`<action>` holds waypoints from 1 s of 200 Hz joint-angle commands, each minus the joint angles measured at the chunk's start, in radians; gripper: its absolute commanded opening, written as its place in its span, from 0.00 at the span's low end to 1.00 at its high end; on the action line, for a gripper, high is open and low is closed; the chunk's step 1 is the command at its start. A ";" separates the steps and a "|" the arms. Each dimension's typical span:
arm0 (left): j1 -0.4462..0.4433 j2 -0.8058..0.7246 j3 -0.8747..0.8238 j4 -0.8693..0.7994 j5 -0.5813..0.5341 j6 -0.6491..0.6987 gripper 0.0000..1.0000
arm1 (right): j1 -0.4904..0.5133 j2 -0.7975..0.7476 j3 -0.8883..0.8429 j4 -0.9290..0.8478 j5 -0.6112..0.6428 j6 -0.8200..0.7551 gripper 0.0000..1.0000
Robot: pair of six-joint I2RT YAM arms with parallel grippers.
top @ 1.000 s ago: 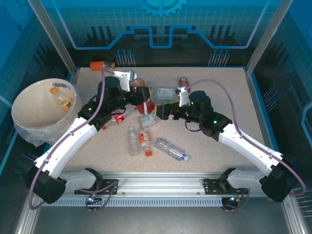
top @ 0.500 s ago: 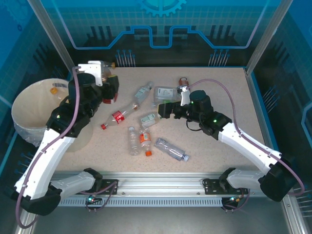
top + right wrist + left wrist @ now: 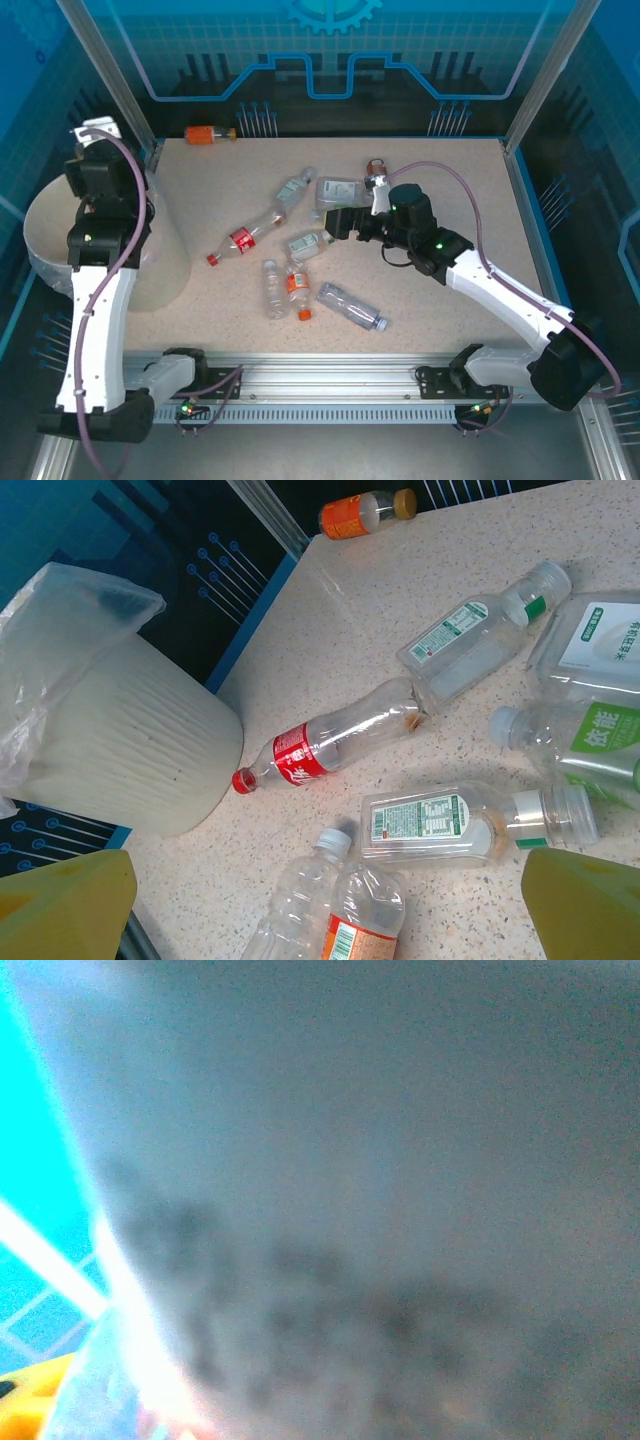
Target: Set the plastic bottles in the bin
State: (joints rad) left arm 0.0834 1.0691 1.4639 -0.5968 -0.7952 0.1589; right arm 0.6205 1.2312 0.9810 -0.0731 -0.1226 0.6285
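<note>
**Left arm over the bin, right gripper open beside the bottles**

The bin stands at the table's 9 o'clock edge. The left gripper hangs above its rim. The left wrist view is a blur, so whether the fingers grasp anything cannot be told. The right gripper, fingers spread wide and empty, hovers at 3 o'clock of the plastic bottles scattered at table centre. Among them, a red-labelled bottle lies toward 9 o'clock and a green-capped bottle toward 12. An orange bottle lies well apart at the 11 o'clock edge.
</note>
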 commanded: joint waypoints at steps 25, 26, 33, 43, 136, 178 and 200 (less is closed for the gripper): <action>0.258 0.059 -0.014 0.029 0.147 -0.074 0.57 | -0.011 0.007 0.005 -0.003 -0.003 0.002 1.00; 0.265 0.060 -0.014 0.029 0.150 -0.076 0.57 | -0.011 0.008 0.005 -0.004 -0.002 0.001 1.00; 0.304 0.068 -0.017 0.025 0.174 -0.092 0.57 | -0.011 0.009 0.007 -0.008 -0.003 -0.001 1.00; 0.358 0.075 -0.030 0.031 0.204 -0.111 0.57 | -0.011 0.010 0.008 -0.014 -0.005 -0.001 1.00; 0.555 0.193 -0.121 0.042 0.216 -0.264 0.63 | -0.013 0.037 0.040 -0.052 -0.022 -0.018 1.00; 0.556 0.253 -0.093 0.000 0.214 -0.315 0.70 | -0.011 0.032 0.035 -0.090 -0.026 -0.019 1.00; 0.556 0.264 -0.070 -0.024 0.234 -0.348 0.78 | -0.012 0.024 0.024 -0.112 -0.027 -0.017 1.00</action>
State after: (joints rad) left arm 0.6296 1.3254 1.3495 -0.5850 -0.5858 -0.1310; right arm 0.6205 1.2625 0.9894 -0.1371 -0.1387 0.6235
